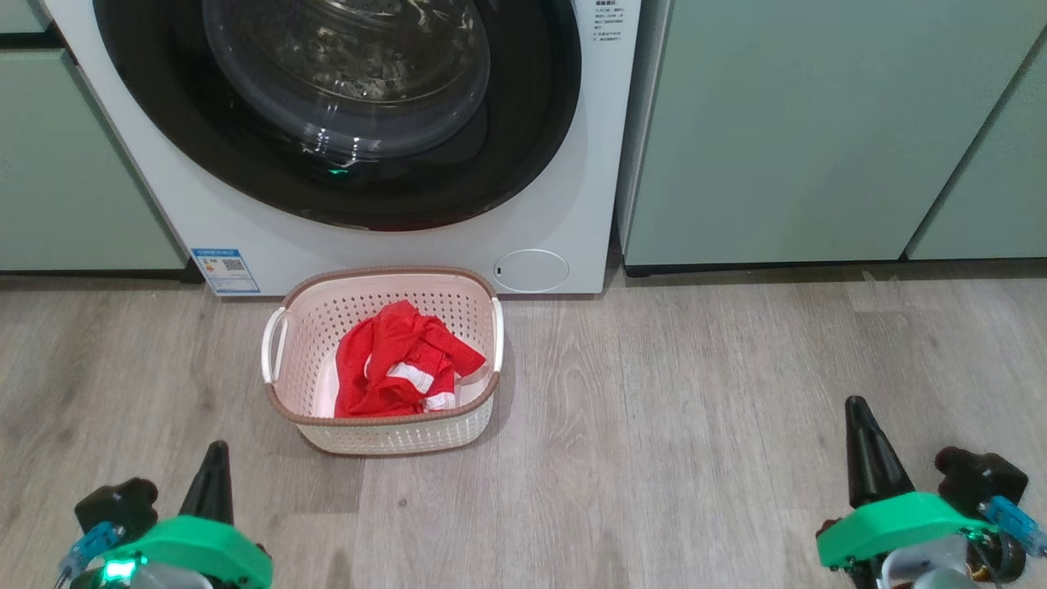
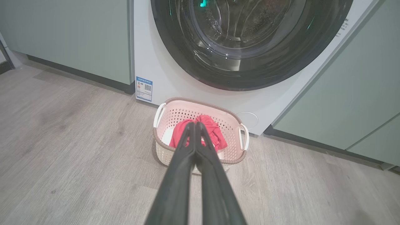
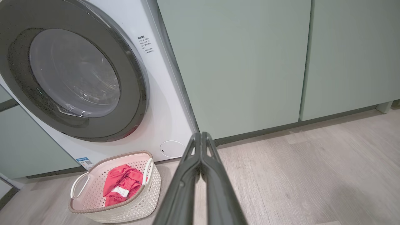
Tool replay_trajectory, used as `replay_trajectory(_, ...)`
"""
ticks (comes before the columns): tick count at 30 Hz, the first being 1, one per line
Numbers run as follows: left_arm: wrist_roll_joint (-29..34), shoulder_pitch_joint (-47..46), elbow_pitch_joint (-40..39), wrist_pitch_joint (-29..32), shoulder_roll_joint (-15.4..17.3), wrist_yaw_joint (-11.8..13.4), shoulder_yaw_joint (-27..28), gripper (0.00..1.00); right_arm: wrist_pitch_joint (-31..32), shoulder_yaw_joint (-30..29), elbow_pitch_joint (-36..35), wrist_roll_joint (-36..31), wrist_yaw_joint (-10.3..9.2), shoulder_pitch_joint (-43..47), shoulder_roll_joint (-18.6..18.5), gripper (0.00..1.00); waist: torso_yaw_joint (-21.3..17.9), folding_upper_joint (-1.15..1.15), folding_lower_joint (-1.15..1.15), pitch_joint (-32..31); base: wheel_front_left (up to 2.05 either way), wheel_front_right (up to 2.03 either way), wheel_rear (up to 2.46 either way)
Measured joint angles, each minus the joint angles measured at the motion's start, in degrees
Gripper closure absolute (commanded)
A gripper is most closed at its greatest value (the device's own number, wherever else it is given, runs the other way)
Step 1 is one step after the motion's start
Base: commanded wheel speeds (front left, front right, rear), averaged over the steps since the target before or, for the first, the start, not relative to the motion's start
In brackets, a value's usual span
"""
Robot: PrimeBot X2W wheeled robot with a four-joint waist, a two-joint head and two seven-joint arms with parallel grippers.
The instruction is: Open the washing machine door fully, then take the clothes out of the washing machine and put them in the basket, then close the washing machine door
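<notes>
The clothes (image 1: 401,360) lie crumpled in the basket (image 1: 384,272), a red garment with white stripes, heaped toward its right half and below the brown rim. It looks light, soft and limp. A pinch on a raised fold near the top of the heap would lift it, and it would drape and drag rather than hold its shape. The basket itself seems light, thin plastic that would likely slide on the wooden floor (image 1: 695,409) if nudged. Its two white side handles are the natural holds.

The basket stands just in front of the washing machine (image 1: 409,254), under the washing machine door (image 1: 536,123). The door appears to sit flush against the white front, so I judge it closed. It is rigid, and its glossy black rim probably gives the fingers little friction. No handle or recess can be made out.

The pale green cabinets (image 1: 818,123) flank the machine on both sides.

The left gripper (image 2: 194,125) has its two dark fingers pressed together, holding nothing, and points toward the basket from well back. The right gripper (image 3: 200,135) is likewise closed and empty, and aims at the cabinet base. Both sit low and wide apart, clear of everything, which reads as a rest pose with the task apparently complete.
</notes>
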Motion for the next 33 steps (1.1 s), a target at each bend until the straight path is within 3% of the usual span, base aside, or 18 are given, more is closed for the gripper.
replay_trajectory(33, -18.5, 0.0, -4.5, 5.1, -1.8, 0.0, 0.0, 1.00, 5.4, -2.3, -1.8, 20.1, 0.00, 0.0, 0.0, 1.00, 0.4, 0.00, 0.00, 0.7, 0.00, 0.00, 0.00)
